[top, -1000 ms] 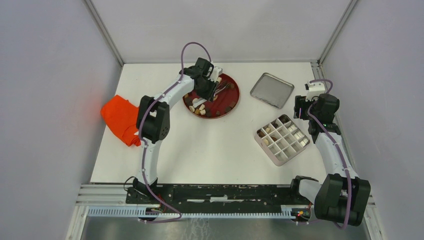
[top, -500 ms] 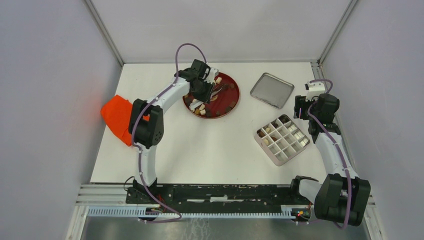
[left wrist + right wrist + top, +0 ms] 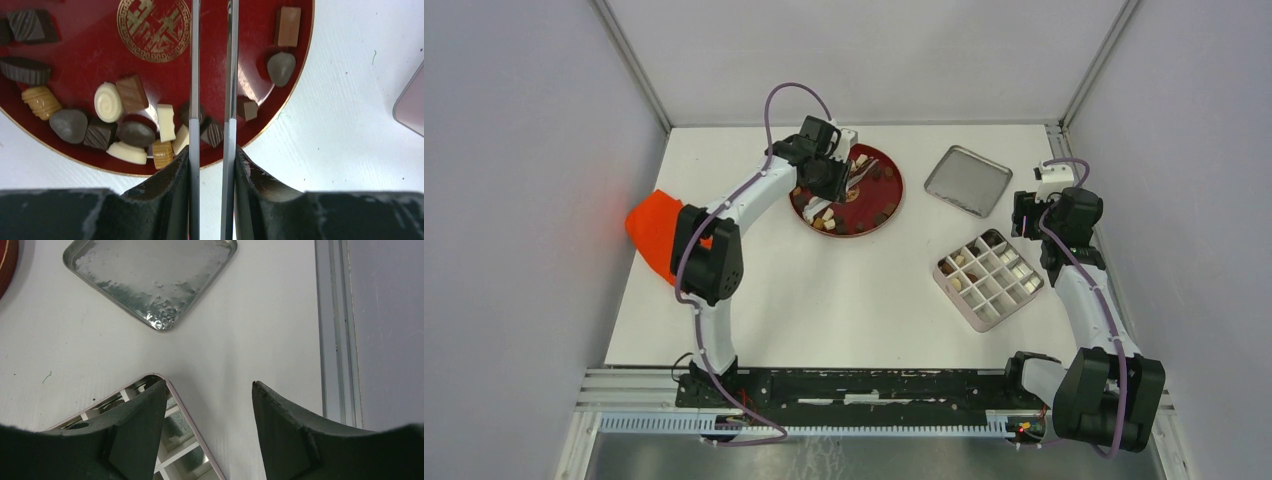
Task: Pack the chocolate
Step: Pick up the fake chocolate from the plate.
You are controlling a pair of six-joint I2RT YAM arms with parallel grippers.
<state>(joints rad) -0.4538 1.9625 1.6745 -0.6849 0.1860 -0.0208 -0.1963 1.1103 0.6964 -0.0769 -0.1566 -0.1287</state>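
Observation:
The chocolate (image 3: pixel 132 93), several small dark, brown and cream pieces, lies on the red plate (image 3: pixel 90 65), mostly along its near left side. It also shows in the top view (image 3: pixel 826 215). My left gripper (image 3: pixel 212 150) is shut on metal tweezers (image 3: pixel 195 75), whose two blades reach across the plate with their tips out of frame. In the top view the left gripper (image 3: pixel 836 178) hovers over the plate's (image 3: pixel 886 200) left part. My right gripper (image 3: pixel 207 383) is open and empty above the far corner of the divided box (image 3: pixel 186 415).
The divided box (image 3: pixel 969 310) at the right holds a few pieces in its left cells. A shallow silver tray (image 3: pixel 967 180) lies behind it, also in the right wrist view (image 3: pixel 150 275). An orange cloth (image 3: pixel 659 235) lies at the table's left edge. Grey walls enclose the table.
My left arm's elbow has swung left and the gripper with the tweezers has shifted slightly left and back over the plate. The right arm has not moved.

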